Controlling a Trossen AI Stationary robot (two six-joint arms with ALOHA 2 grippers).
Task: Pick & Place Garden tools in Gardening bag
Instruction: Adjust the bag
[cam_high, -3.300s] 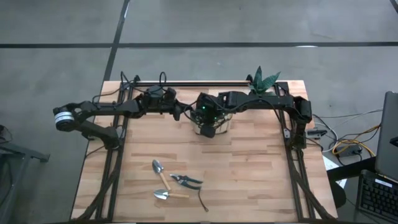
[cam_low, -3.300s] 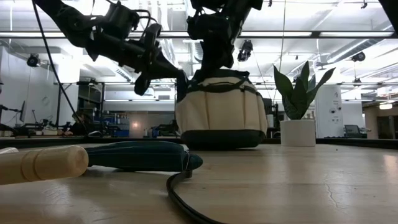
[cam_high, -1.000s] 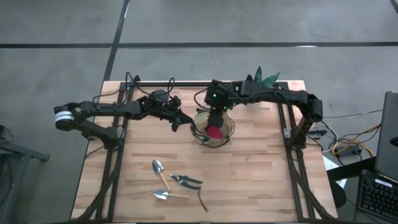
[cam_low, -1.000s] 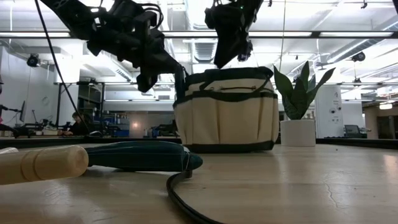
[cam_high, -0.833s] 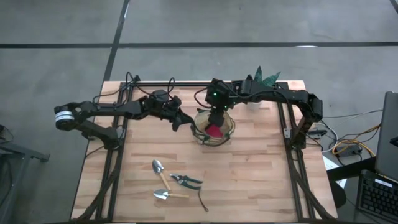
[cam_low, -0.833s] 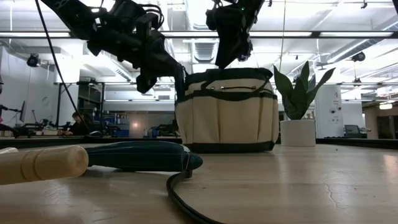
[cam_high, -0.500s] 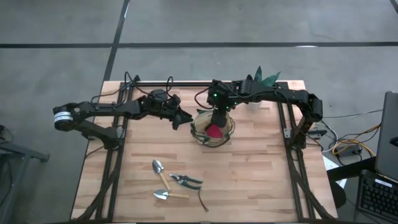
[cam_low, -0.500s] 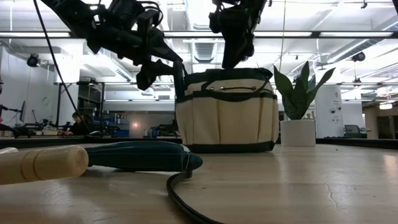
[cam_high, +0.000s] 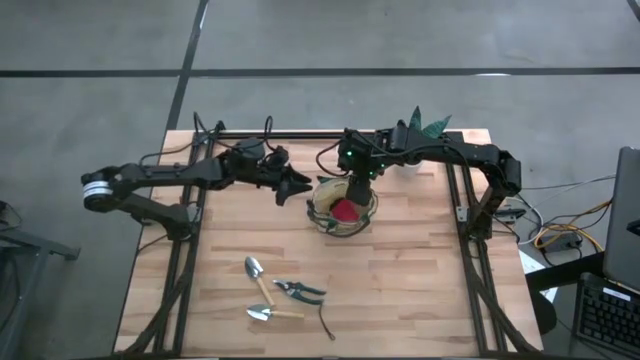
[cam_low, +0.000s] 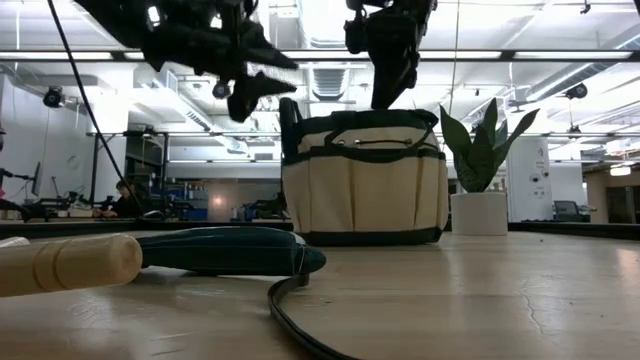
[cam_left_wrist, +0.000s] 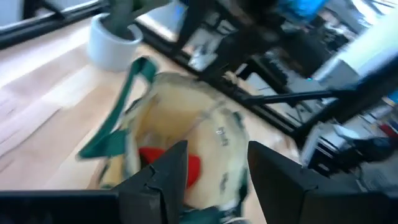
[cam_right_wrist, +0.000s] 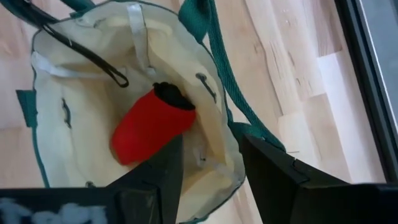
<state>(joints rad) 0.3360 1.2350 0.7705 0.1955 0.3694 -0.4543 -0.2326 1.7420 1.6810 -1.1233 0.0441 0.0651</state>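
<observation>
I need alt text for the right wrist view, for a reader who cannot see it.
Looking down past the open right gripper into the open bag, a red item lies at its bottom. The bag's green handle falls over the rim onto the wooden table.

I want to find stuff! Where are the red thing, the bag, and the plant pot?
red thing (cam_right_wrist: 149, 123), right wrist view, its middle.
bag (cam_low: 365, 185), low view, its tan front wall.
plant pot (cam_low: 479, 213), low view, its white side.

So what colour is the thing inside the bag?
Red, with a dark end. The right wrist view shows it best, lying inside the cream bag.
</observation>
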